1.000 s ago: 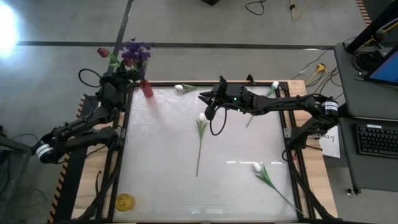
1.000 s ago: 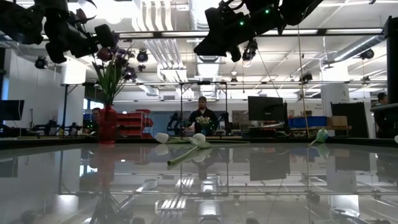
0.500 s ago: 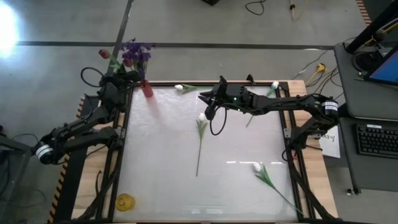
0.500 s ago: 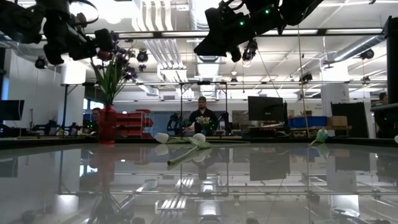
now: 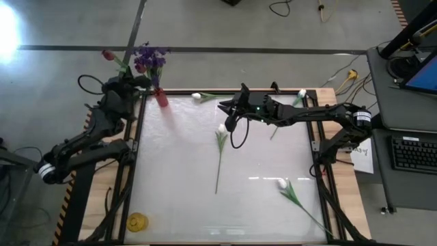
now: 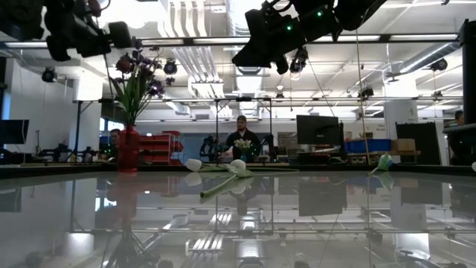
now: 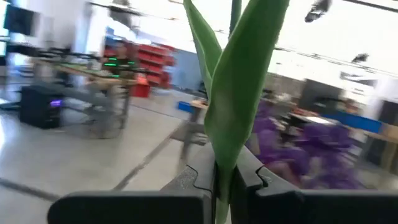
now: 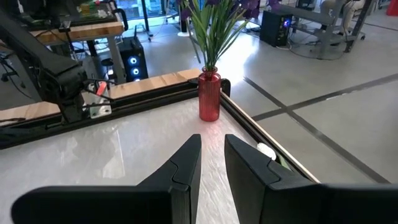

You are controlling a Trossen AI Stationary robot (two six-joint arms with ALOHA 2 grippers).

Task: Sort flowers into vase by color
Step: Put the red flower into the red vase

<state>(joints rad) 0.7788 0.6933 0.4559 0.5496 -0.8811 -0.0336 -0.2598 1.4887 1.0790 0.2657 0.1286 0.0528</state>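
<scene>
A red vase point(image 5: 162, 98) stands at the table's far left corner with purple flowers point(image 5: 150, 57) in it. My left gripper point(image 5: 136, 82) is high beside it, shut on the dark red tulip point(image 5: 107, 55), whose blossom points out past the table's far left. The stem's lower end is hidden. White tulips lie flat on the table: one near the vase point(image 5: 197, 96), one in the middle point(image 5: 222, 128), one at the far right point(image 5: 301, 93), one near right point(image 5: 282, 183). My right gripper point(image 5: 225, 108) hangs high over the far middle, slightly open with nothing between its fingers point(image 8: 186, 155). My left gripper pinches the red tulip's green stem and leaf point(image 7: 224, 163) between its two fingers point(image 7: 252, 174). The fingers lie across the stem, coming roughly level from the table's left side. The blossom end point(image 6: 124, 64) rises beyond the fingers, high above the table.
A small yellow object point(image 5: 137, 221) sits at the near left corner. A black frame point(image 5: 131, 171) runs around the table. A person point(image 6: 240, 141) shows in the room beyond the far edge. The glossy table top point(image 5: 177, 164) lies between the flowers.
My left gripper has gone up and a little toward the table's left, still shut on the red tulip. The blossom has shifted left and away from the purple flowers.
</scene>
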